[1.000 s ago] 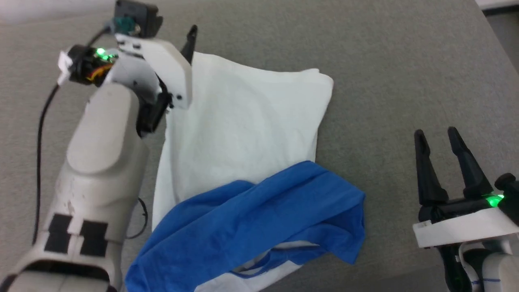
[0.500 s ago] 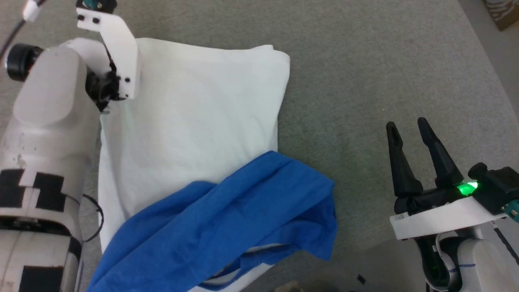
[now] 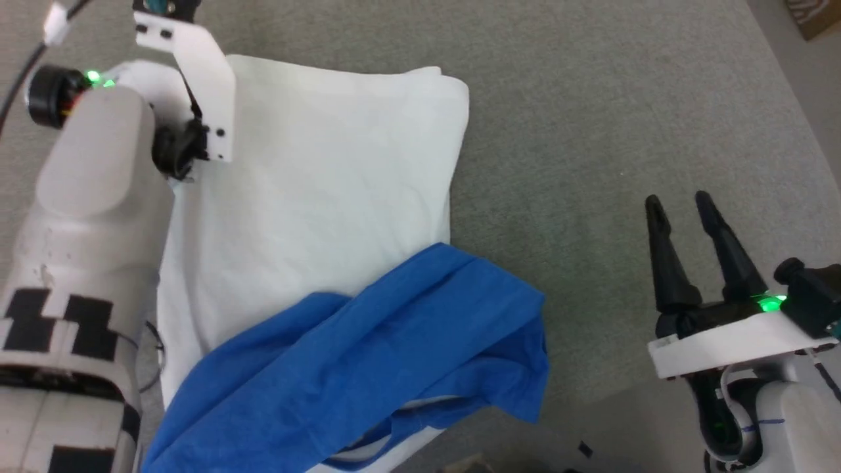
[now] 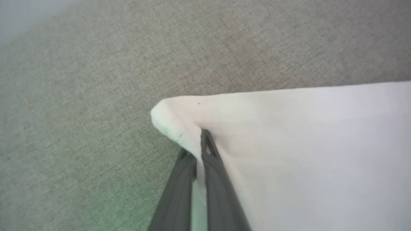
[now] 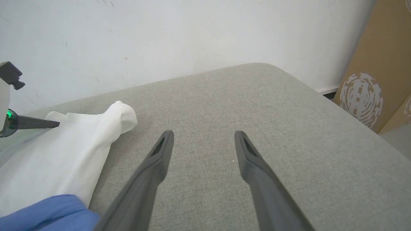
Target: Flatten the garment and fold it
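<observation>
The garment lies on the grey cloth-covered surface with its white body (image 3: pixel 315 184) spread toward the far side. Its blue part (image 3: pixel 368 355) is bunched over the near end. My left wrist bracket (image 3: pixel 197 85) covers the white body's far left corner and hides the fingers there. In the left wrist view my left gripper (image 4: pixel 195 144) is shut on the white edge just below that corner (image 4: pixel 167 115). My right gripper (image 3: pixel 680 203) stands open above bare surface, well right of the garment. The right wrist view shows its fingers (image 5: pixel 162 150) spread wide, with the garment's white (image 5: pixel 64 150) and blue (image 5: pixel 41 211) at the left.
The grey surface (image 3: pixel 591 131) ends in a rounded edge at the right. Cardboard boxes (image 5: pixel 379 80) stand beyond it, and a white wall (image 5: pixel 160 38) rises behind. A black cable (image 3: pixel 20 98) runs along my left arm.
The whole head view has shifted left, so the camera moved. My left wrist stays at the garment's far left corner; its fingertip, seen earlier, is now hidden. The right gripper stays open.
</observation>
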{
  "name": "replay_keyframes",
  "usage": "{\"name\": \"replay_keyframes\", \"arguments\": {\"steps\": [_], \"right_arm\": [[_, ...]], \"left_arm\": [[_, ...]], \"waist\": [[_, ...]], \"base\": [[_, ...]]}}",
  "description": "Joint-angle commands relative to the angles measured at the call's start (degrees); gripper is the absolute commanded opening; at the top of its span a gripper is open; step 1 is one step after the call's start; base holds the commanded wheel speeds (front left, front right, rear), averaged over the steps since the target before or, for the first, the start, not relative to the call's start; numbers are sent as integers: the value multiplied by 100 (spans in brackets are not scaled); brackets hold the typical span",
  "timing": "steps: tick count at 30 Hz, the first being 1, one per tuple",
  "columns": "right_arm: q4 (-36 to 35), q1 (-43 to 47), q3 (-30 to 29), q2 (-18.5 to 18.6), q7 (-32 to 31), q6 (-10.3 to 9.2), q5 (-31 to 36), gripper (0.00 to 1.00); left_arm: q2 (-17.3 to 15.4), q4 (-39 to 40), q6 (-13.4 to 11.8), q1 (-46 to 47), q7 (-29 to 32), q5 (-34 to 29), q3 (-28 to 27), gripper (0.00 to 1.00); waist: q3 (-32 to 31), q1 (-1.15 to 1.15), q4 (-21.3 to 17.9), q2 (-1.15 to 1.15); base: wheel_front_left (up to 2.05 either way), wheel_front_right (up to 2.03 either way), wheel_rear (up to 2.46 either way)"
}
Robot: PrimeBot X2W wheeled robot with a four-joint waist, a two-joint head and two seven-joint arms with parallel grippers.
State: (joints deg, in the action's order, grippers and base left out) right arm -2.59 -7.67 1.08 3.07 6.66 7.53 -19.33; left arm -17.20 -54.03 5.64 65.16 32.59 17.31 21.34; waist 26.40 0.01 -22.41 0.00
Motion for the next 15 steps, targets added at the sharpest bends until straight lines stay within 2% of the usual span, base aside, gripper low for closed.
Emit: {"name": "replay_keyframes", "arguments": {"steps": [1, 5, 8, 15], "right_arm": [[19, -92, -104, 10, -44, -4, 71, 100], [38, -163, -265, 118, -201, -4, 116, 100], [99, -342, -334, 249, -355, -4, 96, 100], [564, -1145, -147, 608, -926, -4, -295, 100]], "left_arm": [[-16, -8, -150, -375, -345, 62, -63, 0], [-70, 366, -321, -577, -1103, 198, -279, 0], [-149, 667, -415, -766, -1446, 291, -416, 0], [-236, 1413, -592, -1111, -1591, 379, -516, 0]], "waist": [[-279, -1, 301, 0], [-540, -1, 629, 0], [-685, -1, 855, 0], [-742, -1, 1237, 0]], "base": [[0, 0, 0], [0, 0, 0], [0, 0, 0], [0, 0, 0]]}}
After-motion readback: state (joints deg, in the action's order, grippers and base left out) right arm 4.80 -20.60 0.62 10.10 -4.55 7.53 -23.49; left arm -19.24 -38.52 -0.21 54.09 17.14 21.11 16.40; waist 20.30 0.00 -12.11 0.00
